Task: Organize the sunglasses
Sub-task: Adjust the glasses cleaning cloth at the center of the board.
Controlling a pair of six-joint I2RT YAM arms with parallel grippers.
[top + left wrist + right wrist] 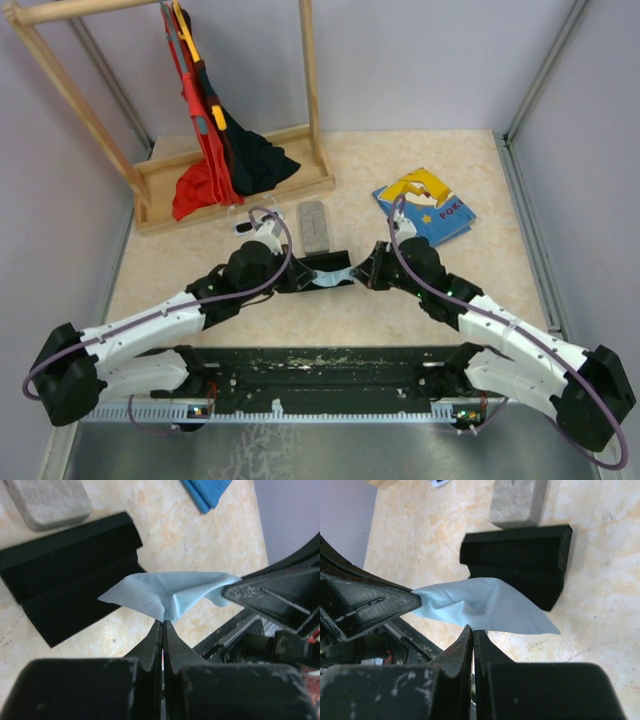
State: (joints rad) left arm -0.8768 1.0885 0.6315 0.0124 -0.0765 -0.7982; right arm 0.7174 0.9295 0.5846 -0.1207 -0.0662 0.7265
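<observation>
A light-blue cloth (pixel 333 281) (pixel 170 592) (pixel 480 605) hangs stretched between my two grippers, well above the table. My left gripper (pixel 320 279) (pixel 163 622) is shut on the cloth's lower fold. My right gripper (pixel 352 276) (pixel 472 629) is shut on another edge of it. An open black case (pixel 318 263) (pixel 65 575) (pixel 520 560) lies just behind the cloth. Of the sunglasses, parts of the dark lenses and white frame (pixel 241 228) (pixel 438 482) show behind my left wrist; the rest is hidden.
A grey oblong case (pixel 315 226) (pixel 47 500) (pixel 517 500) lies behind the black one. A blue picture book (pixel 425 205) (pixel 207 492) sits at the back right. A wooden rack (pixel 230 185) with red and dark clothes (pixel 215 150) stands at the back left.
</observation>
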